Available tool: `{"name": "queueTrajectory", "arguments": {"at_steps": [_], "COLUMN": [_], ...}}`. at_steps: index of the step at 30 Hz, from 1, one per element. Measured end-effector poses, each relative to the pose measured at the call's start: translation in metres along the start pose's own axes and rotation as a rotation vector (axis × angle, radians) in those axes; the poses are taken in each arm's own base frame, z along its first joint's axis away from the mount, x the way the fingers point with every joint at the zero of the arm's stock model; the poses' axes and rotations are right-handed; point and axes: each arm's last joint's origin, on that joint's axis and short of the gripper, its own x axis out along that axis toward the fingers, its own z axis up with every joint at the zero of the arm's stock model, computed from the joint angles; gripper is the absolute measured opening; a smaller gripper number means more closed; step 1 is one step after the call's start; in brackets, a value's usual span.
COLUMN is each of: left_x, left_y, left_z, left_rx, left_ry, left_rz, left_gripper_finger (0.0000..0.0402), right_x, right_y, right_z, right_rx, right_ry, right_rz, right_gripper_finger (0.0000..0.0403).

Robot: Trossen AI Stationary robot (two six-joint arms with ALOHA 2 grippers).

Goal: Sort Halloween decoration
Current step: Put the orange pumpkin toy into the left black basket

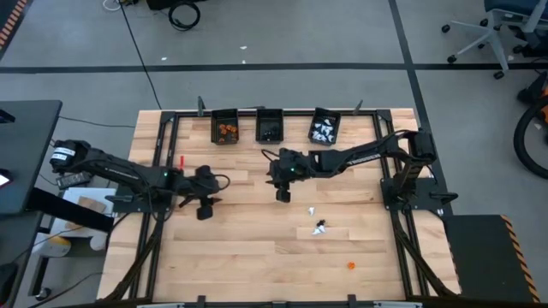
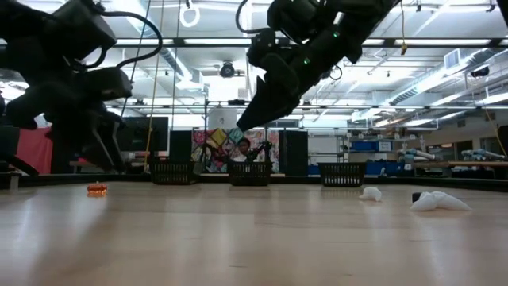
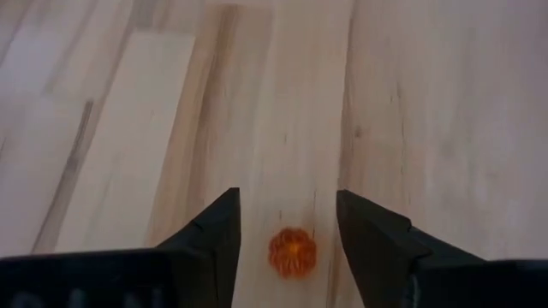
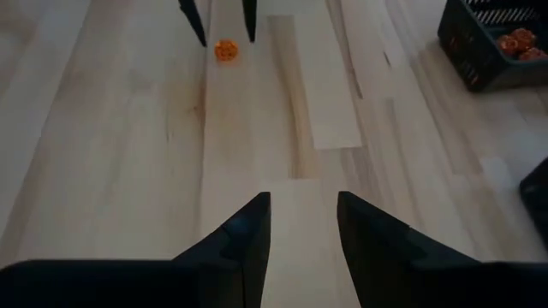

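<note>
A small orange trinket [image 3: 293, 251] lies on the wooden table between the two fingers of my left gripper [image 3: 287, 214], which is open at the table's left middle [image 1: 205, 208]. The fingers stand on either side of it and do not touch it. My right gripper [image 4: 304, 214] hangs open and empty above the table's middle [image 1: 282, 193], tilted down toward the left gripper; its view shows the same trinket [image 4: 225, 50]. A white trinket [image 1: 312, 210], a black-and-white pair [image 1: 320, 228] and an orange one [image 1: 350, 266] lie loose on the table's right half.
Three small black bins stand along the far edge: one with orange pieces [image 1: 225, 128], one with dark pieces [image 1: 271, 128], one with white pieces [image 1: 324, 128]. A person [image 2: 244, 148] sits in the room beyond the table. A bare stretch of table lies between the two grippers.
</note>
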Motion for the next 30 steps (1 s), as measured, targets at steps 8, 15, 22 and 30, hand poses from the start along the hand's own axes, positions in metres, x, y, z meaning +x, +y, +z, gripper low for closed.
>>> {"name": "queueTrajectory", "arguments": {"at_steps": [8,15,22,30], "left_x": [-0.005,0.008,0.018,0.017], "left_y": [0.000,0.000,-0.002,-0.002], "left_z": [-0.001,-0.005,-0.005,-0.002], "left_rx": [-0.022,-0.013,0.002,0.049], "left_ry": [0.133,0.212,0.226,0.233], "left_rz": [-0.021,-0.005,0.012,0.003], "left_gripper_finger": [0.0174,0.0174,0.0174,0.0148], "right_x": [0.000,0.000,-0.001,-0.001], "right_y": [0.005,0.005,0.006,0.006], "right_z": [0.005,0.007,0.007,0.007], "right_rx": [-0.014,-0.016,-0.017,-0.018], "right_ry": [-0.051,-0.072,-0.072,-0.071], "right_rz": [0.024,0.042,0.043,0.043], "right_gripper_finger": [0.0142,0.0142,0.0142,0.0142]}}
